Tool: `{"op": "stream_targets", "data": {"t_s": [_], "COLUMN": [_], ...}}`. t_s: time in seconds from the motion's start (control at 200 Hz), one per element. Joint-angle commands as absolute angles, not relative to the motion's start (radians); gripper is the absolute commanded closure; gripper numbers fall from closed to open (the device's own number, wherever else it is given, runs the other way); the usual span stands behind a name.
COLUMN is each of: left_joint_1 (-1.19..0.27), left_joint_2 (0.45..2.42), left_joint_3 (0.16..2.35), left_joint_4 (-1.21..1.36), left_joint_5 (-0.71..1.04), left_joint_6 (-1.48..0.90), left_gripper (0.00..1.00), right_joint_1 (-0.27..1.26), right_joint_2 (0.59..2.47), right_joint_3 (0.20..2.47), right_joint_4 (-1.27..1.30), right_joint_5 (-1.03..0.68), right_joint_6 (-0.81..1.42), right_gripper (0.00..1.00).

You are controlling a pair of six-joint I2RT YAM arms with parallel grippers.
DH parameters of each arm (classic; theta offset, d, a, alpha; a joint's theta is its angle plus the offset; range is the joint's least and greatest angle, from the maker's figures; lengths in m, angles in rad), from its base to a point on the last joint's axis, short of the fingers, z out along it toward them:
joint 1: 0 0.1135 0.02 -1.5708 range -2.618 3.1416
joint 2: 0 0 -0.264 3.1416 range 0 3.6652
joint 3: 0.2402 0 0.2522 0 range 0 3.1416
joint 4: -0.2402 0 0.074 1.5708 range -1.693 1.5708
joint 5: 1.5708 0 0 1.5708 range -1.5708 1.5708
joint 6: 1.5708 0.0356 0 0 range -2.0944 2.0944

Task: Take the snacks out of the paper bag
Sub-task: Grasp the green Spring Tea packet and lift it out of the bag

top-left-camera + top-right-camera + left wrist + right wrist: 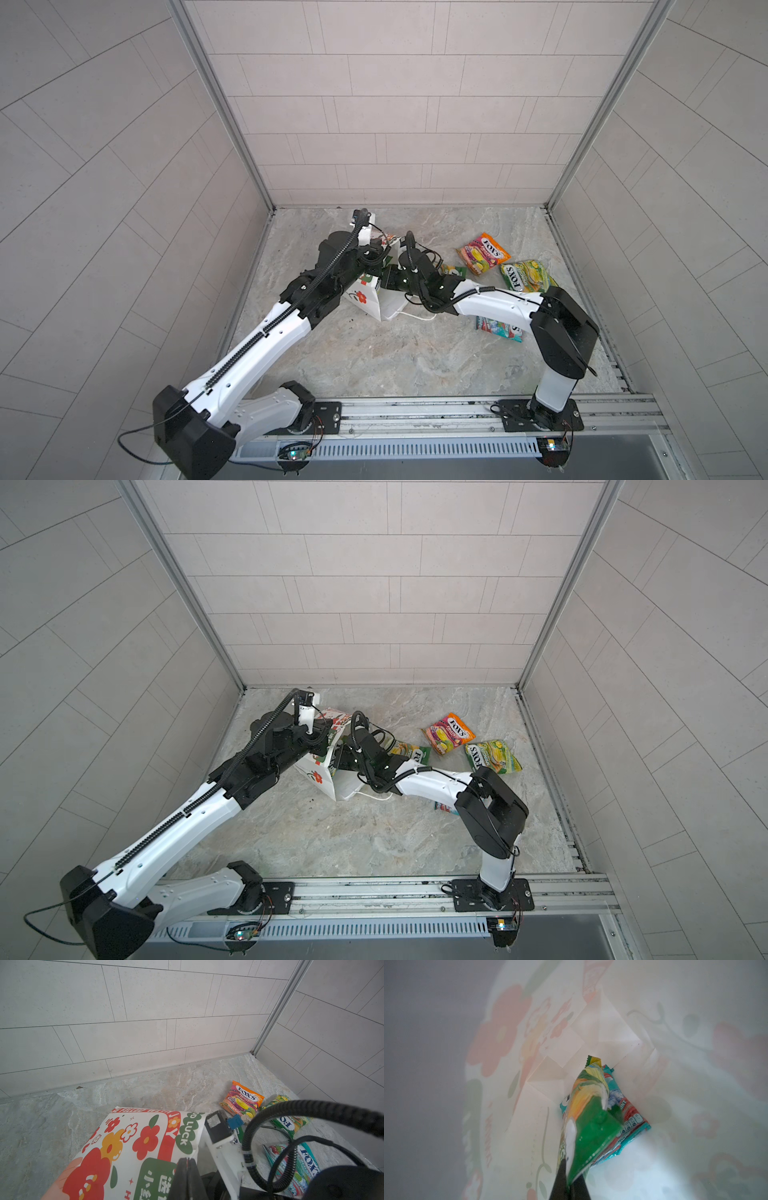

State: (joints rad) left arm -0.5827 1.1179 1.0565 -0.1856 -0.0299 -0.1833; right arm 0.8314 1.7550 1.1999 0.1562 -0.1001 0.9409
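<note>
R pincer (570,1176) pinches green-yellow pouch (591,1132) edge inside paper bag (124,1147); L pincer (187,1162) pinches its rim; tight.

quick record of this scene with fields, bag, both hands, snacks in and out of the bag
bag: white paper gift bag with red flowers, tipped on its side on the grey marbled tabletop
left hand: shut on the bag's edge
right hand: inside the bag, shut on a glossy green-yellow candy pouch
inside bag: teal-red candy pouch under the held one
out on tabletop: orange-purple pouch, green-yellow pouch, teal-red pouch near the right arm, green pouch partly behind that arm
</note>
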Motion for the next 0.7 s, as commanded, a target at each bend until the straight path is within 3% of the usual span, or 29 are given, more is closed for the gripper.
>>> {"op": "stream_targets", "data": {"t_s": [0.0, 0.696], "left_joint_1": [-0.58, -0.579], "left_joint_2": [1.096, 1.094], "left_joint_3": [1.066, 1.067], "left_joint_4": [-0.19, -0.195], "left_joint_5": [-0.048, -0.075], "left_joint_6": [-0.174, -0.187], "left_gripper": [1.0, 1.0], "right_joint_1": [0.817, 0.813], "right_joint_2": [1.678, 1.247], "right_joint_3": [1.187, 1.121], "right_joint_4": [0.125, -0.15], "right_joint_5": [-0.117, -0.201], "right_joint_6": [0.881, 0.636], "right_gripper": [1.0, 1.0]}}
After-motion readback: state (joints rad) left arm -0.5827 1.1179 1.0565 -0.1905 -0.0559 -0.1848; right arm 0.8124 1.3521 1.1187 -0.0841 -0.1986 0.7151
